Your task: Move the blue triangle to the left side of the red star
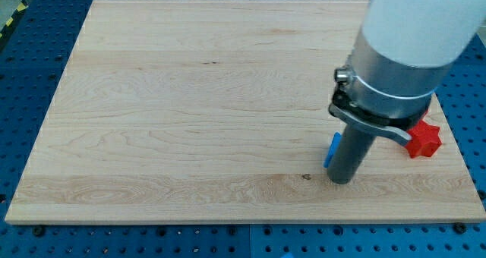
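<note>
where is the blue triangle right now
The blue triangle sits in the view's lower right on the wooden board, mostly hidden behind my tip, with the red star farther to the view's right.

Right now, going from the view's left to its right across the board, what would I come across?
Bare wooden board → blue block, mostly hidden behind the rod → my tip, touching that block on its right → red star near the board's right edge.

The pale wooden board (pixel 190 114) shows light tan grain streaks and a small dark knot near its bottom edge. The star-shaped block (pixel 425 139) is bright red. The mostly hidden block (pixel 332 150) is blue. The perforated table (pixel 30 76) around the board is deep blue.
</note>
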